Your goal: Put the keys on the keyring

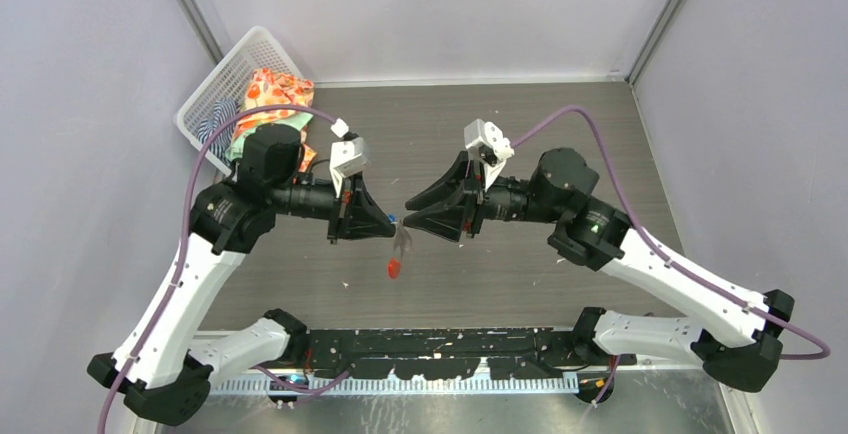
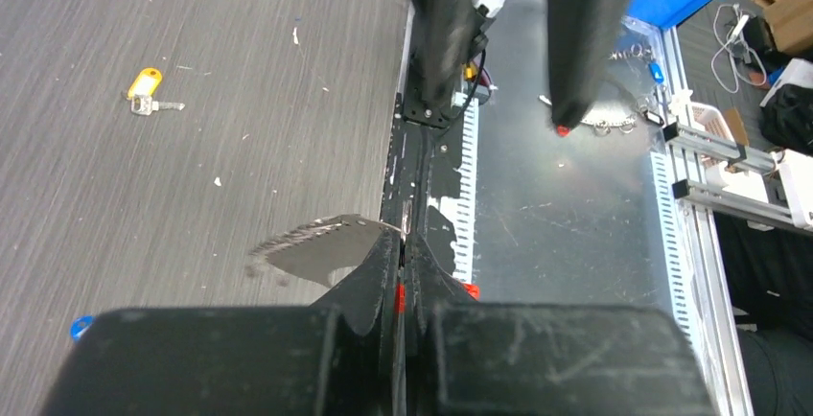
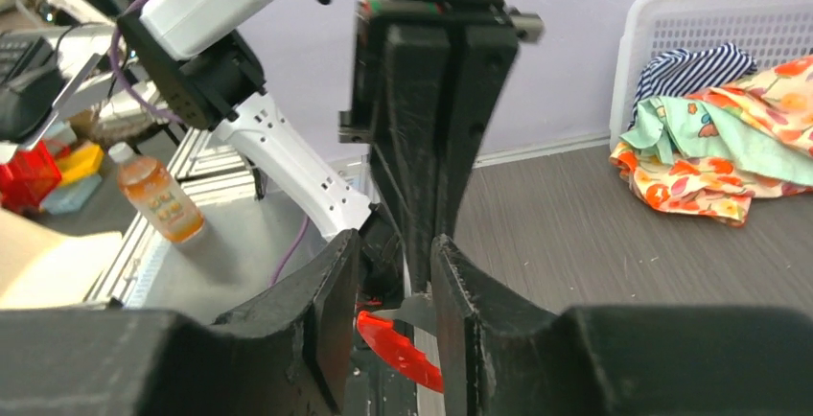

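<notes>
**Left gripper pinched shut, keyring dangling at its tips**

Left fingers are pressed flat together, and a serrated key blade juts sideways right at their tips. The keyring's grey metal cluster hangs just below those tips, with its red oval tag lowest. The right gripper faces the left one tip to tip, its fingers apart with nothing between them. A blue speck sits beside the left tips; I cannot tell whether it is the blue key's head. The yellow key lies flat on the table, well ahead of the left fingertips and off to their left.
</notes>
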You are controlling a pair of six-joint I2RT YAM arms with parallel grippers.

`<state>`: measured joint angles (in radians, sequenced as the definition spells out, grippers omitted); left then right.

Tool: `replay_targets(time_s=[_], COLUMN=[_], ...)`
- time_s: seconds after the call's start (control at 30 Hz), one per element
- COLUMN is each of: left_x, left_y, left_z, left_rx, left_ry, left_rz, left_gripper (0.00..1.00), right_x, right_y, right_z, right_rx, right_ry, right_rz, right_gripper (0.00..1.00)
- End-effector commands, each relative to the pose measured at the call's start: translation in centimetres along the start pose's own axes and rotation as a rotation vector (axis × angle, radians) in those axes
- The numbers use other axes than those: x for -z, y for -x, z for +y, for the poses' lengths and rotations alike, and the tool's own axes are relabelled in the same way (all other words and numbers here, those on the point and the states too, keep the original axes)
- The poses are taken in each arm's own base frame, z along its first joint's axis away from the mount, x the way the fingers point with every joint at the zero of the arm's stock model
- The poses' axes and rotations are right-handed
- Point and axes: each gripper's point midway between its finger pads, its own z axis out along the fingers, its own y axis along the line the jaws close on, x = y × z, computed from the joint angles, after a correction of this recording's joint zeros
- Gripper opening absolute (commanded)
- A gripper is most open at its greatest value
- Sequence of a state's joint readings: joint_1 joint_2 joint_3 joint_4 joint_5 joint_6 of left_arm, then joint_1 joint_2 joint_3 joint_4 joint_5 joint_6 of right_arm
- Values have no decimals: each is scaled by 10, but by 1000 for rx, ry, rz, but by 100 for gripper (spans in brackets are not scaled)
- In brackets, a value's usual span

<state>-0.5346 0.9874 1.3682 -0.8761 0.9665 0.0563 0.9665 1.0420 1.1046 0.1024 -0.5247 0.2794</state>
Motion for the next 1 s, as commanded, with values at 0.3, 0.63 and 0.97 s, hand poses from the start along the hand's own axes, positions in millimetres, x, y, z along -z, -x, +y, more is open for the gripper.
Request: replay_targets(time_s=[0.3,0.63,0.97], left_x=[10,9,6], left_y=[7,-3,3], left_z=[-9,-6,-5], left_rx=[-109,-96,-91], left_ry=[-56,-48,-50], left_rz=[104,125,100], left_gripper=[0,0,0], right_x=[4,-11,-25], right_y=[-23,-20,-15], right_z=[-1,-9,-11], right_rx=[71,73,19], right_ry=[103,106,120], right_rz=[335,289,211], right_gripper=[41,38,30])
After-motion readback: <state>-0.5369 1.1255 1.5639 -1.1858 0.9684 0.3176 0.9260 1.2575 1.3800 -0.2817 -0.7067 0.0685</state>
